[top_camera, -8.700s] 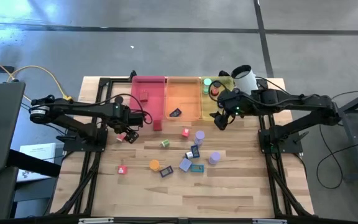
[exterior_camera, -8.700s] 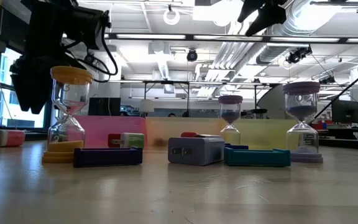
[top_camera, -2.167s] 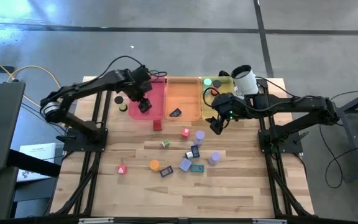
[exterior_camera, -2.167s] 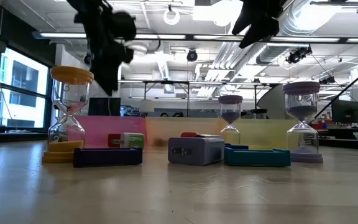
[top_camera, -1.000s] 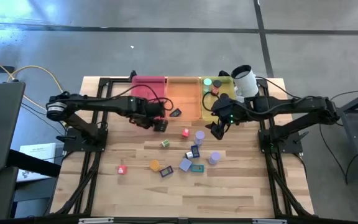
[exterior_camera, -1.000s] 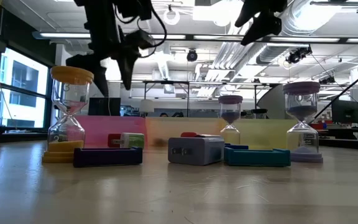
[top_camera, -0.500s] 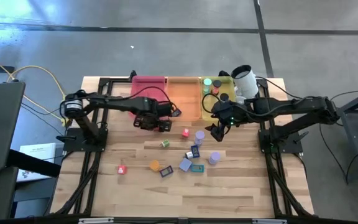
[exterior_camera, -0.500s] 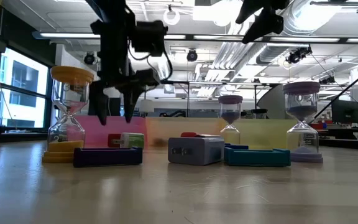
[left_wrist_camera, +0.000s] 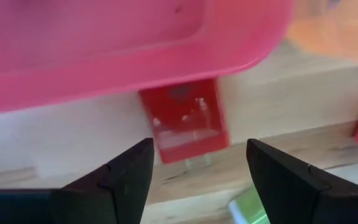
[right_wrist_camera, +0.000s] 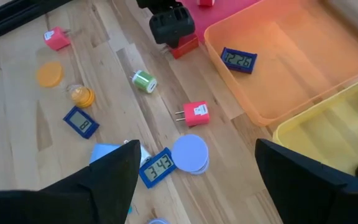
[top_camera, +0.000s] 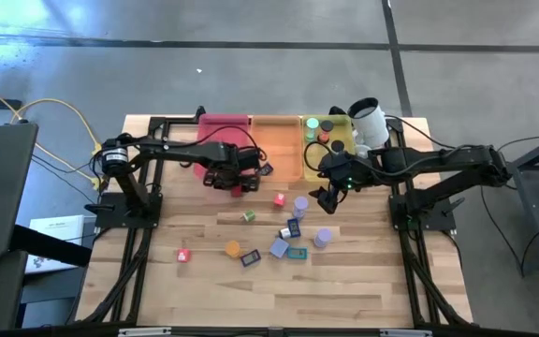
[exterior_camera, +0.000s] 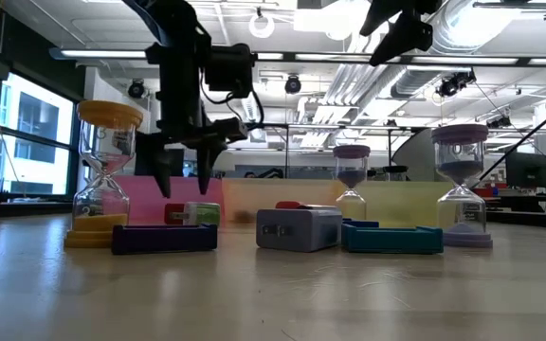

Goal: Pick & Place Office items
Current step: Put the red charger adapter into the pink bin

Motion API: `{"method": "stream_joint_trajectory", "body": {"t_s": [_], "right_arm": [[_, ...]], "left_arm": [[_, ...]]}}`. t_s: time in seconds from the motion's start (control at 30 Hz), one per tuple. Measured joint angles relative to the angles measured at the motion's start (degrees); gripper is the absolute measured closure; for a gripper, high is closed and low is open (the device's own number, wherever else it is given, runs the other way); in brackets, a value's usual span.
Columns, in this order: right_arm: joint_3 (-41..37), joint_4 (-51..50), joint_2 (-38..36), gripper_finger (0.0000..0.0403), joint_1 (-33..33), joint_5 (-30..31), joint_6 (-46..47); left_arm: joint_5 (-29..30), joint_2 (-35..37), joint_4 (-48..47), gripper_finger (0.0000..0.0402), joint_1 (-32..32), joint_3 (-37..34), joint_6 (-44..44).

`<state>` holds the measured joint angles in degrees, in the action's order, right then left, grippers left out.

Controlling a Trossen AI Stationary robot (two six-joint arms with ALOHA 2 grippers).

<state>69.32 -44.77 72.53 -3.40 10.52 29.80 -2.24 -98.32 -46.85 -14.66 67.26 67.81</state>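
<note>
The office items lie scattered on the wooden table: a red block [left_wrist_camera: 185, 118] against the pink tray's near wall [left_wrist_camera: 104, 68], a pink plug [top_camera: 279, 199], a green piece [top_camera: 248, 216], small blue clocks [top_camera: 293, 227], and lavender [top_camera: 300, 203] and orange [top_camera: 233, 248] hourglasses. My left gripper [top_camera: 235, 183] hangs open just above the red block, pointing down, one finger on either side and clear of it. My right gripper [top_camera: 328, 197] hovers open higher up, near the yellow tray's near edge.
Pink [top_camera: 225, 140], orange [top_camera: 275, 145] and yellow [top_camera: 321, 140] trays stand side by side at the far edge. A blue clock [right_wrist_camera: 238, 60] lies in the orange tray and round pieces in the yellow one. A white cup [top_camera: 370, 120] stands at the far right.
My left gripper has come down toward the red block by the pink tray, turning a little at the wrist, and its fingers have stayed open. The red-and-white item that lay left of the red block is gone from there; the other office items have not moved.
</note>
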Motion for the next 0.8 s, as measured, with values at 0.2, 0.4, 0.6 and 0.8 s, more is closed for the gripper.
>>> {"method": "stream_joint_trajectory", "body": {"t_s": [0.2,0.4,0.6,0.8], "right_arm": [[0.0,0.0,0.0,0.0097,0.0,0.0,0.0],[0.0,0.0,0.0,0.0097,0.0,0.0,0.0],[0.0,0.0,0.0,0.0097,0.0,0.0,0.0],[0.0,0.1,0.0,0.0097,0.0,0.0,-0.1]], "left_arm": [[0.9,0.0,2.0,0.0153,0.0,0.0,0.1],[0.6,0.0,1.9,0.0153,0.0,0.0,-1.6],[-2.1,0.0,1.9,0.0153,0.0,0.0,-5.3],[-5.5,0.0,1.9,0.0153,-1.1,0.0,-7.1]]}}
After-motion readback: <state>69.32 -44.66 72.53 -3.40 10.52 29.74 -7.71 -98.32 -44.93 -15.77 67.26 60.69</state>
